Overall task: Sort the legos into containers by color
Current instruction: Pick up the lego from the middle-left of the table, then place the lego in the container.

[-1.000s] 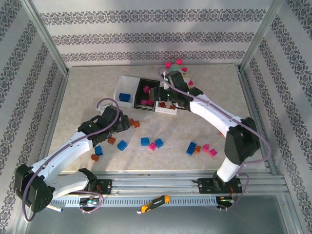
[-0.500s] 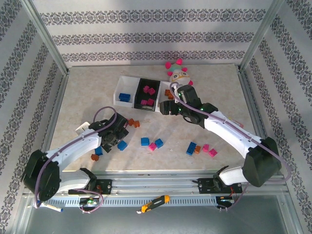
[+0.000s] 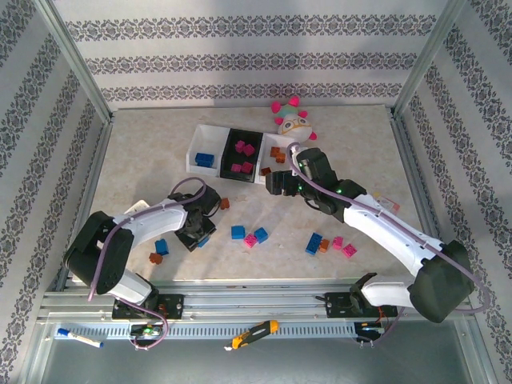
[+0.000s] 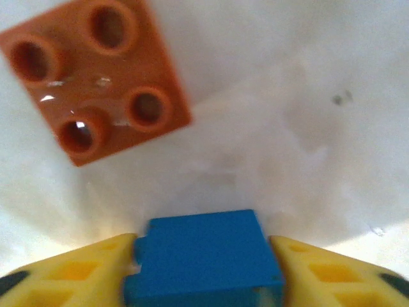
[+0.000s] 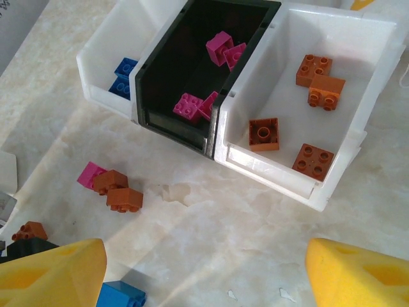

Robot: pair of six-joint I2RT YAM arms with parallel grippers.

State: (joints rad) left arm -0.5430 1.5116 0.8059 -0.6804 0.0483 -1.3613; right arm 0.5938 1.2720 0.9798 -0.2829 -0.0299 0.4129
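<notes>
The left gripper clamps a small blue plastic square brick between its yellow fingers; an orange-brown studded brick lies just ahead. The right gripper gapes wide and empty, and the row of three joined rectangular plastic bins ahead of it holds colour-sorted bricks.

The left gripper has come down and back toward its own base and now pinches a blue lego between its fingers, while the right gripper, jaws wide apart, has drawn back from above the containers, which now lie ahead of it.
</notes>
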